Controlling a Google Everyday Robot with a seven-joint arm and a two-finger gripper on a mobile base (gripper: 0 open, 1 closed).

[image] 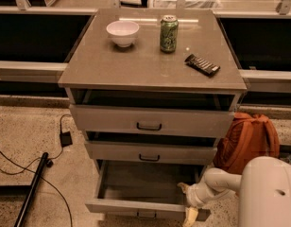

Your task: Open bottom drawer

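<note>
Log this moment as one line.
lowest grey drawer: pulled open | gripper: at right end of its front panel

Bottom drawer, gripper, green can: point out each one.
bottom drawer (131,208), camera view, front panel.
gripper (187,201), camera view, its tip, at the drawer's right front corner.
green can (168,33), camera view, side wall.

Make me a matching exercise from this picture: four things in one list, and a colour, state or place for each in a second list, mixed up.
1. bowl
2. can
3. bottom drawer
4. gripper

A. pulled out
B. green
C. at the bottom drawer's front right corner
D. white

Pairs: 1-D, 2-B, 3-A, 4-C
</note>
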